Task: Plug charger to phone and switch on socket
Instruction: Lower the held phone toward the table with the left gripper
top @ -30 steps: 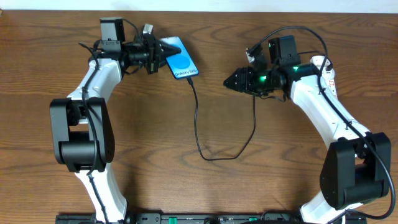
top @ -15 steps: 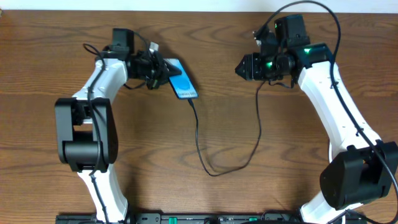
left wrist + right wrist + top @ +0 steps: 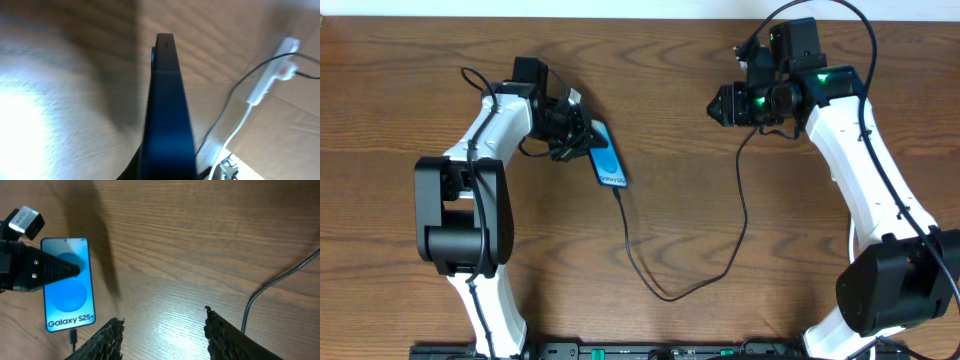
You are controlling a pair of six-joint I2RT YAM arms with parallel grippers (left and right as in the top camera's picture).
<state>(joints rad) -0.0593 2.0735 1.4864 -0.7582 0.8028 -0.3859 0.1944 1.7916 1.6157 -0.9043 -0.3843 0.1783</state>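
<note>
The phone (image 3: 608, 163), blue screen up, is held tilted above the wood with its upper end in my left gripper (image 3: 582, 140), which is shut on it. In the left wrist view the phone (image 3: 167, 100) shows edge-on. The right wrist view shows the phone (image 3: 67, 287) with the "Galaxy S25" text and the left finger on it. The charger (image 3: 665, 293), a thin black cable, is plugged into the phone's lower end (image 3: 73, 337) and loops towards the right arm. My right gripper (image 3: 720, 105) (image 3: 162, 330) is open and empty. The socket (image 3: 272, 70) is white with a red mark and shows only in the left wrist view.
The socket's thick white cord (image 3: 240, 125) runs down beside the phone's edge in the left wrist view. The wooden table's back edge (image 3: 640, 17) meets a pale wall. The charger's far end (image 3: 745, 150) runs up behind the right arm.
My left gripper has carried the phone towards the front and turned it. The cable's loop has shifted with it. My right gripper has moved back and to the right.
</note>
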